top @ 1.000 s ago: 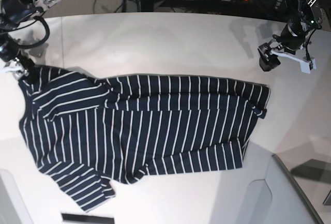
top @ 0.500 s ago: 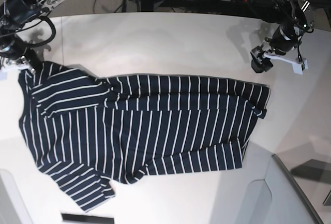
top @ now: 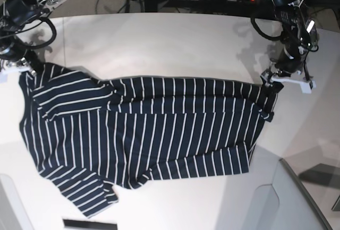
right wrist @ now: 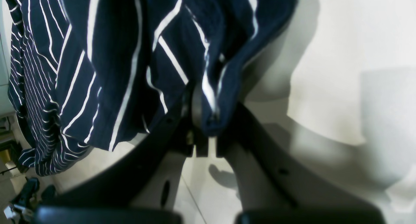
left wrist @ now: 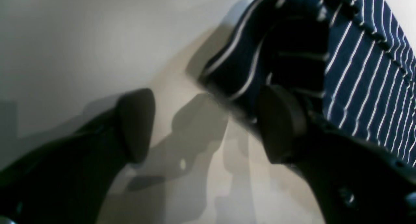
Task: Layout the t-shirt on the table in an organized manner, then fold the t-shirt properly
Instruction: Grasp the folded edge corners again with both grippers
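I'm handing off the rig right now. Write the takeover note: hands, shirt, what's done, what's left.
Right hand: shut on a bunched edge of the t-shirt at its far corner.
Left hand: open, straddling the shirt's opposite corner, not gripping.
Shirt: lying lengthwise across the white table, roughly spread, wrinkled, one sleeve folded over.
Done: one corner gripped.
Left: close the left hand, flatten the shirt, then fold.
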### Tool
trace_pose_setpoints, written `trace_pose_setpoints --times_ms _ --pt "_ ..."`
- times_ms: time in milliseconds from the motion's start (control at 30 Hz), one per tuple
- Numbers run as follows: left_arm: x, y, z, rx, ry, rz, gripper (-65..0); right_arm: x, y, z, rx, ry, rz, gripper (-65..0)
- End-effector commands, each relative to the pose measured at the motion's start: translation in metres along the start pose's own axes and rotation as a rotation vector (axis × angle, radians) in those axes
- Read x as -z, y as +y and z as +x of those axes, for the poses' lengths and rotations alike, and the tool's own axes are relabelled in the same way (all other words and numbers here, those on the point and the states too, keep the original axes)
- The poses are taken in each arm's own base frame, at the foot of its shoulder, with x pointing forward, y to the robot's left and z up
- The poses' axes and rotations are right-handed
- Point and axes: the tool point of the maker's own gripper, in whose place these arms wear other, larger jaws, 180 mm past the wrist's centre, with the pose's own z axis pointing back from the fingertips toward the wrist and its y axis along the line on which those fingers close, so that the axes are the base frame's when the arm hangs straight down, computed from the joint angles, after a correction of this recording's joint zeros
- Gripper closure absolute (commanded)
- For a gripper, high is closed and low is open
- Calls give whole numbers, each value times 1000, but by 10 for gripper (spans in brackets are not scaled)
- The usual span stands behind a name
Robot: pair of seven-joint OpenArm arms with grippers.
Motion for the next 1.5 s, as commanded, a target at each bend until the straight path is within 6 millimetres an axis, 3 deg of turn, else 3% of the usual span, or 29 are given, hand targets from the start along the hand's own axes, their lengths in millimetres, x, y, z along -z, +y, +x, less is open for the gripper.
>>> trace_pose_setpoints --times_ms 0,100,233,500,600,767,800,1067,1200,1400,1467 --pt "2 -2 -5 11 33 0 -467 -3 0 11 -21 -15 -4 0" --pt "10 -9 1 15 -3 -14 -466 -3 1 12 -21 -16 -3 0" --pt "17 -14 -9 12 19 -24 -466 -3 1 12 -21 -16 -3 0" --pt "30 -22 -9 -22 37 -34 -456 -7 -4 19 -29 -25 -14 0" --pt "30 -20 -12 -26 43 -31 -352 -8 -4 19 -30 -26 -15 0" --pt "30 -18 -13 -33 44 -27 -28 -8 -4 19 -30 -26 -15 0" --pt "30 -18 -12 -34 43 -26 0 -8 -4 19 -30 -26 -15 0" --pt "27 -15 -1 -11 12 -21 0 -9 -4 20 -43 -14 -19 0" --pt "22 -24 14 20 12 -40 0 -21 7 45 -190 -4 -55 0" --pt "10 -40 51 89 -28 -64 0 -35 32 86 -299 -74 -73 0" --pt "5 -36 69 89 -61 -31 0 -41 36 99 -313 -79 -79 0"
